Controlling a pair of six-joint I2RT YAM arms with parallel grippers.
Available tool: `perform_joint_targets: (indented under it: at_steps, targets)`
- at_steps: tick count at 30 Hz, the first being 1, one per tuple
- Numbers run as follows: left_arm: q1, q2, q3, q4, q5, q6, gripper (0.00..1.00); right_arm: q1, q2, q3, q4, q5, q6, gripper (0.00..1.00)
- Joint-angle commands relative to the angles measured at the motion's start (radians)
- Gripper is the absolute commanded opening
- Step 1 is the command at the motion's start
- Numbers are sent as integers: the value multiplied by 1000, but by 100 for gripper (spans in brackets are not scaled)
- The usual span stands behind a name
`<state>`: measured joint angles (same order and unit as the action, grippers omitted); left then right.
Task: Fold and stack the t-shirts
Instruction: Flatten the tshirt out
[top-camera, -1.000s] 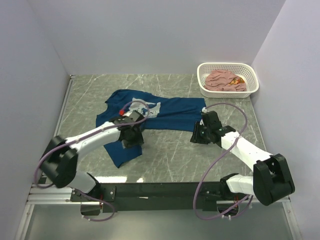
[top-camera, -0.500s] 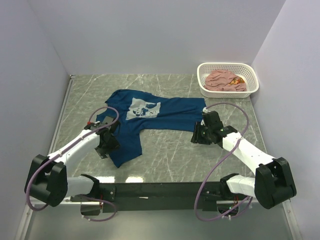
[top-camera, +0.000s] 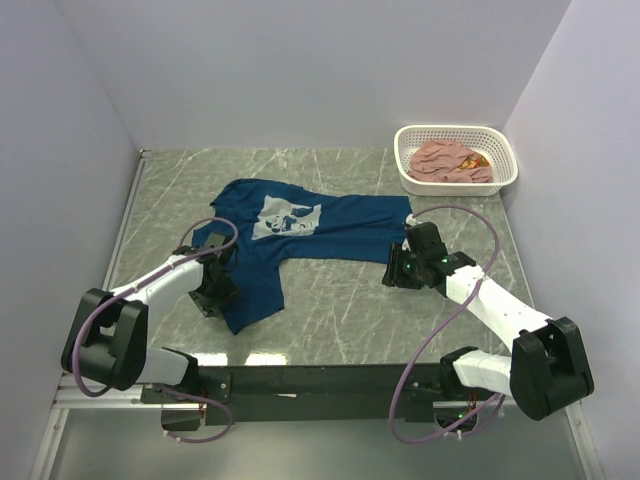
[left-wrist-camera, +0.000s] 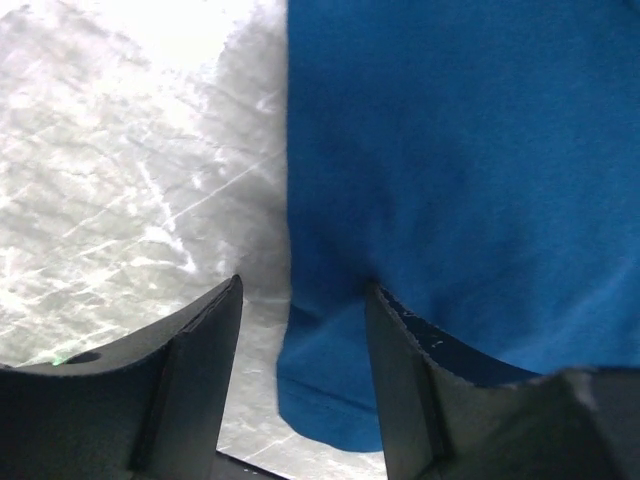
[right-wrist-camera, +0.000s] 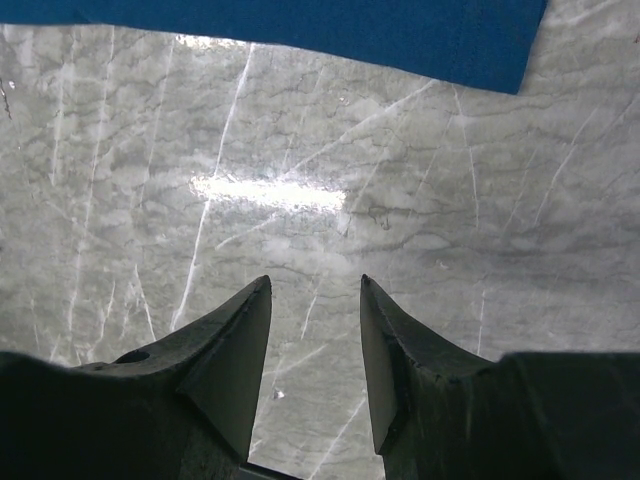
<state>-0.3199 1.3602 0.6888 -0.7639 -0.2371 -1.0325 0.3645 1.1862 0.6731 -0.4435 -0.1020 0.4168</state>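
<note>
I see the navy t-shirt (top-camera: 330, 232) spread on the grey marble table (top-camera: 340, 310), and the pink t-shirt (top-camera: 443, 160) in the white basket (top-camera: 409, 182). Left gripper (left-wrist-camera: 305, 290) and right gripper (right-wrist-camera: 315, 283) both gape, the left seemingly straddling the navy edge.

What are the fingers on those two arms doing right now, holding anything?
Left gripper: fingers open, holding nothing, at the edge of the navy blue t-shirt.
Right gripper: fingers open, holding nothing, over the marble-look table.

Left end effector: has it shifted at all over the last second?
Yes. The left end effector has swung left and nearer the camera, from beside the chest print out to the left edge of the navy t-shirt.
</note>
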Motion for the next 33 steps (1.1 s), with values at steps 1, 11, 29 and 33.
perform_joint_targets:
  at_steps: [1,11,29,33]
  targets:
    - [4,62,-35,75,28,25,55,7,-25,20,-11,5,-16,48]
    - [5,77,-64,78,62,31,8,7,4,51,-41,62,-15,48]
    - [8,-187,189,-186,13,94,1,-91,240,229,-81,265,169,60]
    - [8,-223,172,-170,61,112,1,-91,326,285,-98,321,200,58]
